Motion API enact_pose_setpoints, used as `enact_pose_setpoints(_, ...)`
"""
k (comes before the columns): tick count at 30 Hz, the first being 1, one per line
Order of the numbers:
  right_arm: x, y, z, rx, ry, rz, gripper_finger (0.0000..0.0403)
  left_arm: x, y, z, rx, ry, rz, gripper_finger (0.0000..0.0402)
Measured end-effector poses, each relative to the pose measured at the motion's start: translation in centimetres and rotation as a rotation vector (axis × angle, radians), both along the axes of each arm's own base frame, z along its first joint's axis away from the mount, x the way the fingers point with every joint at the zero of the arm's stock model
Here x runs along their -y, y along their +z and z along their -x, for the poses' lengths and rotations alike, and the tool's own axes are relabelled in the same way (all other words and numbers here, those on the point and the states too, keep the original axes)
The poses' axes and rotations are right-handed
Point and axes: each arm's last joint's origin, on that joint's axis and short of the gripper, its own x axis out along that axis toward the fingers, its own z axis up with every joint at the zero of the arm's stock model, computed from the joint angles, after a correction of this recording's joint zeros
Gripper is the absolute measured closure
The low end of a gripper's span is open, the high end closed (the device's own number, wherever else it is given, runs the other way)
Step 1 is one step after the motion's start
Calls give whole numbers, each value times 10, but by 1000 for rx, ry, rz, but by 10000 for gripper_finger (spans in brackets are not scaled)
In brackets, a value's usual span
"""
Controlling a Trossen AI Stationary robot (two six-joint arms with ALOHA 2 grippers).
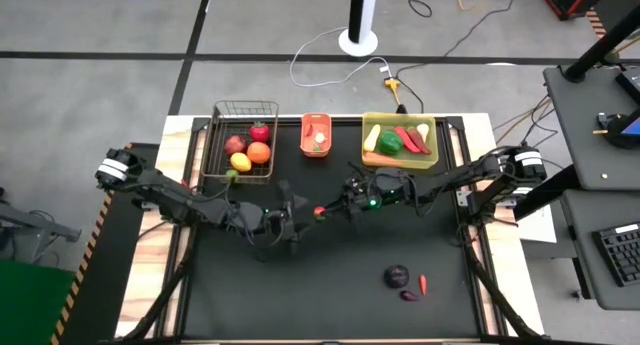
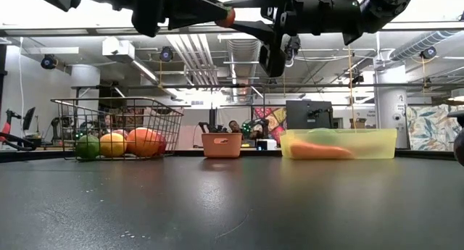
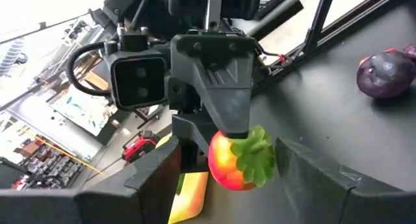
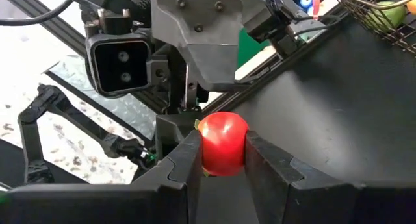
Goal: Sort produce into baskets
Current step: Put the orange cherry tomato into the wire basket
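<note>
Pinching a small red tomato [image 4: 223, 143] mid-air above the tabletop [image 1: 330, 295], right gripper [image 4: 221, 160] fingers clamp its sides; left gripper [image 3: 224, 169] fingers straddle it, released. Light, hard, slick plastic; grip across middle.

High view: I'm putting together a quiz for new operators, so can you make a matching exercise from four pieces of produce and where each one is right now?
Things:
1. red fruit
2. purple eggplant
3. green pepper
4. orange

Places:
A. lying loose on the table
B. in the wire basket
C. clamped in the right gripper, above the table
D. in the yellow-green bin

Pairs: 1-C, 2-A, 3-D, 4-B
</note>
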Motion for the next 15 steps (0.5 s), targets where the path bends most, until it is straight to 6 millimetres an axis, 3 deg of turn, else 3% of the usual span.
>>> enact_pose_setpoints(15, 0, 4, 0, 35, -2, -25, 307, 0, 0, 0, 0, -21, -1, 171)
